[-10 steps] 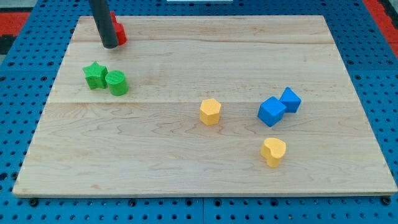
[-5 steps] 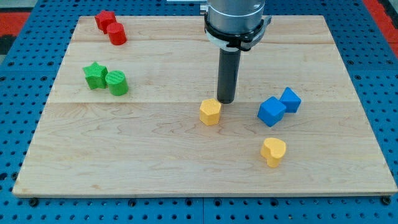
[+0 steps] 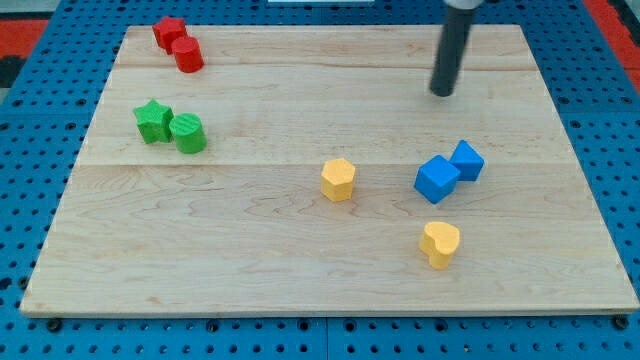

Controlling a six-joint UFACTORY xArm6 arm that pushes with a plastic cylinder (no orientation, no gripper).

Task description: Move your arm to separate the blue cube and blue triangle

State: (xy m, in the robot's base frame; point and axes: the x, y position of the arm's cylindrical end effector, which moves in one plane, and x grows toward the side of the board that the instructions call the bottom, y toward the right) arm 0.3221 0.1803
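The blue cube [image 3: 437, 179] sits at the board's right, touching a smaller blue block [image 3: 467, 160] just up and to its right; that block's triangle shape is hard to make out. My dark rod comes down from the view's top, and my tip [image 3: 442, 93] is moving over the board above both blue blocks, well apart from them.
A yellow hexagon block [image 3: 338, 179] lies left of the blue cube and a yellow heart block [image 3: 440, 243] below it. A green star [image 3: 153, 121] and green cylinder [image 3: 188, 133] sit at the left. Two red blocks [image 3: 178, 45] sit at the top left. The wooden board [image 3: 250, 260] lies on blue pegboard.
My tip moved from the red blocks at top left, past the yellow hexagon, to the upper right above the blue blocks. No block has moved.
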